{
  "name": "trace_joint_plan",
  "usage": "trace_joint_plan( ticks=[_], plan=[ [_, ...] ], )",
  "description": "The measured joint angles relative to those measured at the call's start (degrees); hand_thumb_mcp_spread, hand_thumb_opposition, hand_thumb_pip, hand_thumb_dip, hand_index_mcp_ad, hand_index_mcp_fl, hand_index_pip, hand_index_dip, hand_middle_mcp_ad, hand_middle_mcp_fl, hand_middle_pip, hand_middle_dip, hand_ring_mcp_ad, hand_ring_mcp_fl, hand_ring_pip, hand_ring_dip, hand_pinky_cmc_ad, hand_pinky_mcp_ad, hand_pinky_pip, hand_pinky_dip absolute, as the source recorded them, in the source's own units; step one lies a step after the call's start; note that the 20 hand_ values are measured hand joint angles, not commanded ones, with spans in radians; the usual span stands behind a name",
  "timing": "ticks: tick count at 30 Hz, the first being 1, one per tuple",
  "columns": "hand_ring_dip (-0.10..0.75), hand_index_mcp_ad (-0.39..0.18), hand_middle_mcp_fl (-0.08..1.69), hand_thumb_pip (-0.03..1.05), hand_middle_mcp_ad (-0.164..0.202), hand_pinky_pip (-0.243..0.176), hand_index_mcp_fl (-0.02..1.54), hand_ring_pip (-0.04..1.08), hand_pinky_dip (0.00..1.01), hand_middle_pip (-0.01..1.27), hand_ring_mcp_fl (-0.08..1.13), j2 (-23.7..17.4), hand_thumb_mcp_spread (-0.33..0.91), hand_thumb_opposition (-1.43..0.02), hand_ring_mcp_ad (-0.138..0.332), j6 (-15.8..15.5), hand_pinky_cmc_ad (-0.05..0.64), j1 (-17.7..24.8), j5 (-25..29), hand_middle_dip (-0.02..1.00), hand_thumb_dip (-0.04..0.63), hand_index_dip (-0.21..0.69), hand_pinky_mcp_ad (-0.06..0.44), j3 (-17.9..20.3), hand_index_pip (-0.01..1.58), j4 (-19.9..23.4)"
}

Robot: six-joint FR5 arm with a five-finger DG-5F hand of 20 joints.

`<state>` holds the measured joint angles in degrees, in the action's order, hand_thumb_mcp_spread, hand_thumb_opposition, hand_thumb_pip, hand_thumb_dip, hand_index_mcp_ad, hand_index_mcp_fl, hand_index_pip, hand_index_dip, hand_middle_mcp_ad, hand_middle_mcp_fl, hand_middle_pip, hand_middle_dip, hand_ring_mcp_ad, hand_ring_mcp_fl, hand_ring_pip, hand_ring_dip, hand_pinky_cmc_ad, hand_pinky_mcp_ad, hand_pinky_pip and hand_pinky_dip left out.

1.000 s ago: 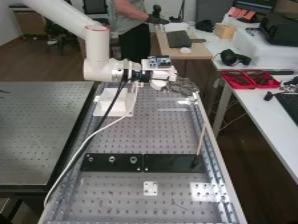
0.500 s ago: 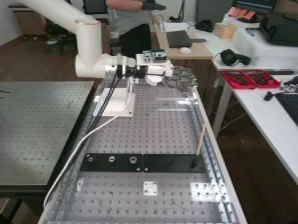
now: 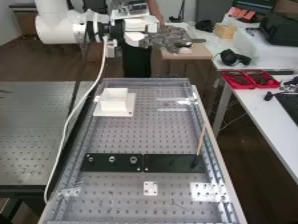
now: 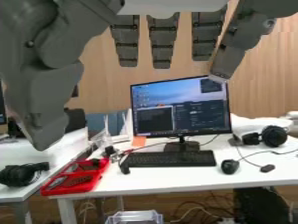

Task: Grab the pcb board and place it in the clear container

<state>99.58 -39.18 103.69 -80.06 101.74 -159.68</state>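
My hand (image 3: 167,38) is raised above the far end of the bench in the high view, level and pointing right. In the wrist view the hand (image 4: 161,42) has its fingers straight and spread, with the thumb at one side and nothing between them. The rim of a clear container (image 4: 134,217) shows beyond the bench-side gap, below the desk front. Faint clear edges and bright reflections lie at the bench's far right in the high view; I cannot tell whether they belong to the container.
A white block-shaped holder (image 3: 115,102) stands at the bench's far left. Dark plates (image 3: 144,162) cross its middle, with a thin upright stick (image 3: 201,140) at their right end. Red trays (image 3: 249,79) sit on the right-hand desk. A cable hangs from the arm along the bench's left side.
The arm and hand have risen well above the far end of the bench and shifted slightly left in the high view. The white holder is now uncovered.
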Motion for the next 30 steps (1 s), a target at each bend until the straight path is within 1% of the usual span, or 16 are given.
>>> trace_joint_plan(
  ticks=[1, 2, 3, 5, 6, 8, 9, 11, 14, 15, 20, 22, 30],
  plan=[
    [0.037, -0.079, 0.05, 0.52, 0.075, -0.093, 0.12, 0.08, 0.67, 0.13, 0.0, -0.85, 0.25, -0.73, 0.22, -0.08, 0.325, -0.07, 0.28, 0.14, 0.15, 0.075, 0.215, 0.07, 0.12, -0.85],
    [0.037, -0.075, 0.05, 0.52, 0.075, -0.093, 0.12, 0.08, 0.67, 0.13, 0.0, -2.02, 0.25, -0.73, 0.22, -0.25, 0.325, -0.17, 0.77, 0.14, 0.147, 0.073, 0.215, 0.18, 0.11, -2.16],
    [0.037, -0.075, 0.06, 0.51, 0.075, -0.093, 0.12, 0.08, 0.67, 0.13, 0.01, -2.73, 0.25, -0.73, 0.22, -0.39, 0.328, -0.24, 1.11, 0.14, 0.141, 0.093, 0.211, 0.27, 0.12, -3.08],
    [0.037, -0.075, 0.06, 0.5, 0.075, -0.093, 0.12, 0.08, 0.67, 0.13, 0.01, -4.48, 0.25, -0.73, 0.222, -0.66, 0.328, -0.43, 2.23, 0.14, 0.14, 0.11, 0.232, 0.6, 0.12, -5.24],
    [0.037, -0.075, 0.06, 0.5, 0.075, -0.093, 0.12, 0.08, 0.67, 0.13, 0.01, -5.14, 0.25, -0.73, 0.223, -0.69, 0.33, -0.53, 2.62, 0.14, 0.14, 0.106, 0.227, 0.74, 0.11, -5.94],
    [0.045, -0.075, 0.06, 0.5, 0.075, -0.093, 0.12, 0.09, 0.67, 0.13, 0.01, -5.98, 0.25, -0.73, 0.22, -0.69, 0.328, -0.78, 2.78, 0.14, 0.14, 0.124, 0.248, 0.77, 0.12, -7.05],
    [0.051, -0.075, 0.06, 0.49, 0.075, -0.093, 0.12, 0.09, 0.67, 0.13, 0.01, -6.51, 0.25, -0.73, 0.22, -0.6, 0.349, -1.07, 2.61, 0.14, 0.14, 0.124, 0.246, 0.73, 0.12, -7.9],
    [0.051, -0.075, 0.06, 0.49, 0.075, -0.093, 0.12, 0.08, 0.67, 0.13, 0.01, -6.99, 0.25, -0.73, 0.223, -0.25, 0.346, -1.53, 2.15, 0.14, 0.14, 0.126, 0.246, 0.57, 0.12, -8.69],
    [0.051, -0.077, 0.06, 0.49, 0.075, -0.093, 0.14, 0.08, 0.67, 0.13, 0.01, -7.71, 0.25, -0.73, 0.22, -0.06, 0.346, -2.24, 1.58, 0.14, 0.14, 0.119, 0.251, 0.3, 0.11, -9.13],
    [0.051, -0.075, 0.06, 0.49, 0.075, -0.093, 0.14, 0.08, 0.67, 0.13, 0.01, -8.11, 0.26, -0.73, 0.22, -0.45, 0.363, -2.59, 1.35, 0.14, 0.14, 0.129, 0.265, 0.16, 0.11, -9.22],
    [0.051, -0.075, 0.06, 0.48, 0.077, -0.093, 0.14, 0.1, 0.67, 0.13, 0.01, -8.89, 0.26, -0.74, 0.223, -1.7, 0.367, -3.73, 0.17, 0.14, 0.138, 0.141, 0.264, -0.43, 0.11, -9.56],
    [0.051, -0.075, 0.06, 0.45, 0.077, -0.093, 0.14, 0.1, 0.67, 0.13, 0.01, -8.89, 0.25, -0.74, 0.223, -1.74, 0.367, -3.97, -0.2, 0.14, 0.141, 0.141, 0.264, -0.6, 0.1, -9.55],
    [0.051, -0.073, 0.06, 0.46, 0.077, -0.093, 0.14, 0.09, 0.67, 0.14, 0.01, -8.62, 0.27, -0.74, 0.223, -1.92, 0.363, -4.69, -1.67, 0.14, 0.141, 0.147, 0.264, -1.52, 0.1, -9.87]
  ],
)
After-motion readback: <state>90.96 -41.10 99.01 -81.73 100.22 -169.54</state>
